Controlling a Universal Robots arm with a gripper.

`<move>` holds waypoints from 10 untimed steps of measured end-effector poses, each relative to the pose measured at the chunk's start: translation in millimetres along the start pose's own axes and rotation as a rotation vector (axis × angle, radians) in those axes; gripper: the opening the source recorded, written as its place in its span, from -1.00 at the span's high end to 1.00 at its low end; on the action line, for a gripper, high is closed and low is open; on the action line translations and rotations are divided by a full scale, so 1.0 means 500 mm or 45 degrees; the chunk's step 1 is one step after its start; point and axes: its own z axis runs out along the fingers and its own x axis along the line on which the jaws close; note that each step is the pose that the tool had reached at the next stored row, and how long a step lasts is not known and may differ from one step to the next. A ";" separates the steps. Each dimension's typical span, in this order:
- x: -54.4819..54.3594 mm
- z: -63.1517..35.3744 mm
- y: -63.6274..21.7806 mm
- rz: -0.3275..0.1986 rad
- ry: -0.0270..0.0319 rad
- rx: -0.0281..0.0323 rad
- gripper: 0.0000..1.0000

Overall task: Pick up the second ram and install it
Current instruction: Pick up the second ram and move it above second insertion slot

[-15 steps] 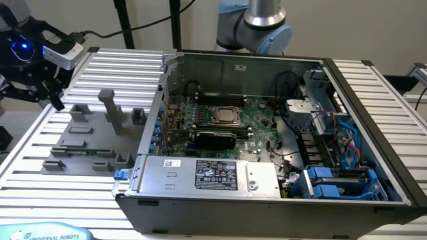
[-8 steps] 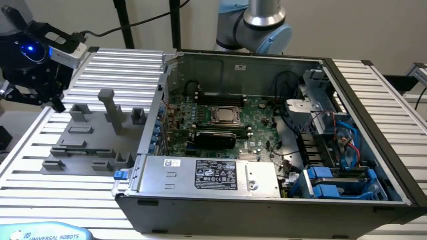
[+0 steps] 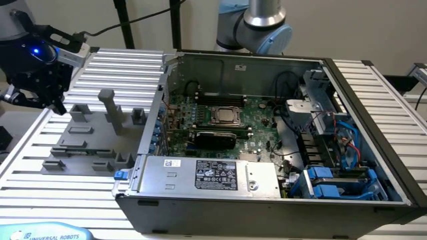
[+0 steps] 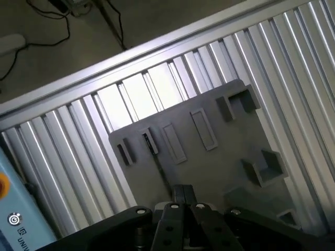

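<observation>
The black robot gripper (image 3: pixel 39 100) hangs above the exterior view's left end of a flat grey plastic fixture plate (image 3: pixel 90 142). The plate lies on the ribbed aluminium table (image 3: pixel 127 65) just beside the open black computer case (image 3: pixel 280 212). The pincer is clenched, though nothing green shows in it. In the wrist view the gripper (image 4: pixel 186 206) looks down on the plate (image 4: pixel 209 172), with its rectangular recesses and raised blocks. The second ram I cannot pick out for certain. The likeliest candidate is a thin dark strip (image 4: pixel 151 141) standing on edge in 1 narrow slot of the plate, apart from the gripper. The large green motherboard (image 3: pixel 260 112) sits low inside the case, well apart from both. So the step in hand reads as the approach for the pick, with nothing grasped yet. To do it well, the gripper wants to be centred along the strip's length, so the stick comes up level rather than pivoting on 1 end. It should be turned so that it closes on the 2 flat faces, not across the ends. The descent should be straight and slow, because the slot walls leave little room and a skewed entry would push the thin board sideways. The tall grey post (image 3: pixel 110 112) and the raised blocks around it stand near the path and need clearance. The grip should be only firm enough to hold, since a thin board will likely flex or bind if it is squeezed hard or dragged before it is free of the slot.
</observation>
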 end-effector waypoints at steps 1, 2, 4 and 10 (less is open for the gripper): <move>0.000 0.002 0.000 -0.023 0.0012 -0.0005 0.79; 0.000 0.003 0.000 -0.046 0.0022 -0.0010 0.79; 0.000 0.006 0.000 -0.092 0.0044 -0.0017 0.79; 0.000 0.015 -0.001 -0.232 0.0093 0.0005 0.79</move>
